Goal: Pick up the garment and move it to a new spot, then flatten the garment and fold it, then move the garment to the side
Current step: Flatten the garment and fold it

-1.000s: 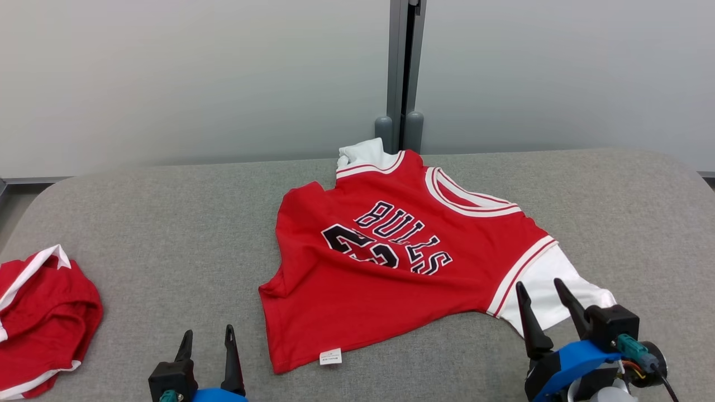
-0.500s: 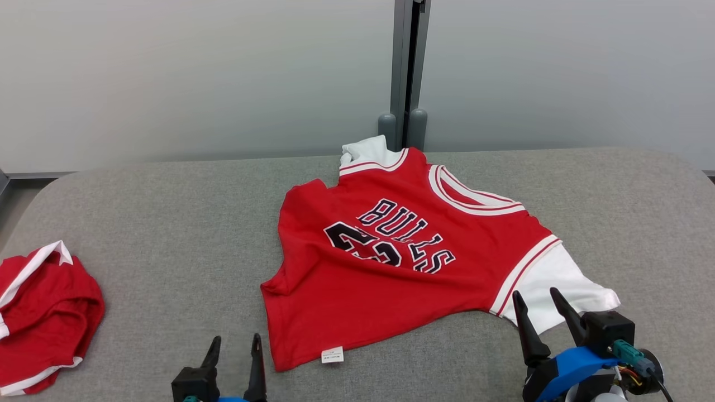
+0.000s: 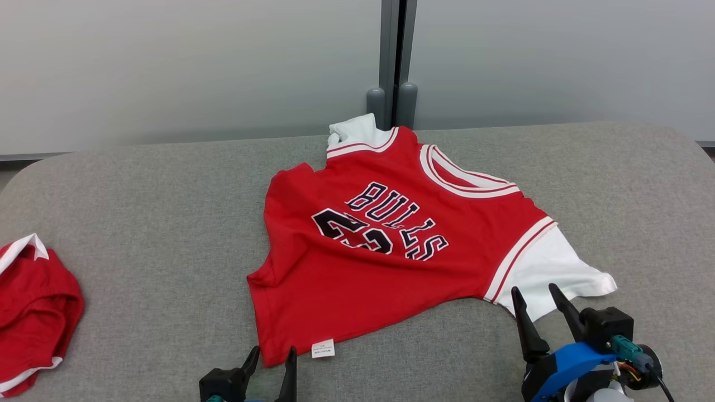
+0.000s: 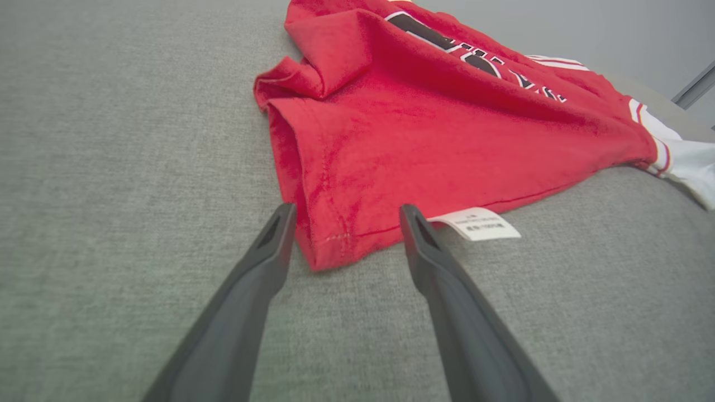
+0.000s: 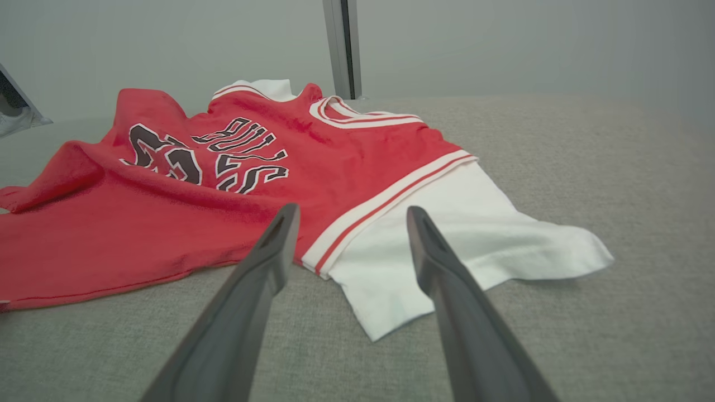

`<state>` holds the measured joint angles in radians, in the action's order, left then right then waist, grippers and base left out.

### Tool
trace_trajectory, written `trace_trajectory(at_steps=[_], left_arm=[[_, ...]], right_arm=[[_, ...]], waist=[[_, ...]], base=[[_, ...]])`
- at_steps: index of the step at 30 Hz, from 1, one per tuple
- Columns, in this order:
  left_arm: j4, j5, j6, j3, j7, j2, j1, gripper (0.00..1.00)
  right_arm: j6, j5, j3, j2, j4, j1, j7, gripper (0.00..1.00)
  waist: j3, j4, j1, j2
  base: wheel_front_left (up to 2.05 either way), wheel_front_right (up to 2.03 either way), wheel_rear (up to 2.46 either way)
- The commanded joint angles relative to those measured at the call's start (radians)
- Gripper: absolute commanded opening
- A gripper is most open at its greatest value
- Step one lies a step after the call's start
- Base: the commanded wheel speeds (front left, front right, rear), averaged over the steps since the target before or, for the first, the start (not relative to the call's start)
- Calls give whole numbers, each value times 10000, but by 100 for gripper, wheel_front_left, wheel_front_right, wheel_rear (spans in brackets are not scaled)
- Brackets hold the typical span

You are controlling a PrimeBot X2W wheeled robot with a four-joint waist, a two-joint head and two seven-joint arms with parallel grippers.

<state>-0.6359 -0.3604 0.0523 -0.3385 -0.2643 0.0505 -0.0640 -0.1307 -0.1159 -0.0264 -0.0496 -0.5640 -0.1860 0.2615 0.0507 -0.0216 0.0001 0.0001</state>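
Head view: a red Bulls jersey [image 3: 380, 268], black lettering and number facing up, lies rumpled and skewed at the middle of a grey fabric-covered table [image 3: 139, 223], collar toward 12 o'clock, hem toward 7 o'clock. One white sleeve [image 3: 553, 268] spreads flat from its 4 o'clock side; a second white sleeve is bunched at its 12 o'clock edge. A small white label [image 3: 323, 348] hangs from the hem at 6 o'clock. Red shorts [image 3: 33, 301] with white trim lie heaped at the 8 o'clock edge of the table, well apart from the jersey. A grey post [image 3: 392, 56] rises at 12 o'clock against a pale wall [image 3: 167, 67]. The left gripper [image 3: 273, 350] sits at 6 o'clock, fingers spread, tips just beside the hem corner. The right gripper [image 3: 533, 288] sits at 4 o'clock, fingers spread, tips at the edge of the flat sleeve. Left wrist view: both dark fingers are released and grasp nothing; the hem corner lies on the table between their tips, and the label lies at 3 o'clock of the right-hand tip, just beside it. Whether the tips touch the cloth cannot be told. Right wrist view: both fingers are parted and grasp nothing; the flat sleeve and its striped red-and-white armhole band lie toward 12 o'clock, between and beyond the tips, with the red body of the jersey toward 10 o'clock.
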Motion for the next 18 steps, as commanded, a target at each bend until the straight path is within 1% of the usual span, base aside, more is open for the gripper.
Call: trace_trajectory(at_steps=[1,8,9,11,12,14,15,16,17,18], left_arm=[[-38,-61,-48,-32,-1,1,-136,100],[-215,-185,8,-119,-1,1,-295,100],[-234,-246,-2,-95,-1,3,-297,90],[-244,-247,-36,-85,-1,1,-349,81],[-249,-273,-33,-86,-1,1,-367,72],[-290,-335,10,-124,-1,1,-401,47],[-325,-360,33,-132,-1,1,-424,42],[-344,-350,49,-135,-1,3,-468,32],[-396,-352,51,-116,-1,1,-498,26],[-441,-350,56,-82,-1,1,-520,9]], right_arm=[[-1,0,24,-30,31,-185,53,100],[-1,59,146,-30,69,-217,53,100],[-1,64,161,-30,78,-226,53,100],[-1,65,187,-30,99,-252,53,100],[-1,68,194,-30,112,-268,53,100],[-1,75,217,-30,125,-318,53,100],[-1,87,236,-30,122,-335,53,100],[-1,108,268,-30,123,-358,53,100],[-1,123,347,-31,109,-379,53,100],[-1,131,441,-31,87,-400,53,100]], waist=[[62,-30,-1,-1],[226,-113,-1,-1],[248,-114,-1,-1],[300,-111,-1,-1],[328,-109,-1,-1],[391,-108,-1,-1],[426,-106,-1,-1],[456,-101,-1,-1],[490,-92,-1,-1],[518,-83,-1,-1]], base=[[0,0,0],[0,0,0],[0,0,0],[0,0,0],[0,0,0],[0,0,0],[0,0,0],[0,0,0],[0,0,0],[0,0,0]])
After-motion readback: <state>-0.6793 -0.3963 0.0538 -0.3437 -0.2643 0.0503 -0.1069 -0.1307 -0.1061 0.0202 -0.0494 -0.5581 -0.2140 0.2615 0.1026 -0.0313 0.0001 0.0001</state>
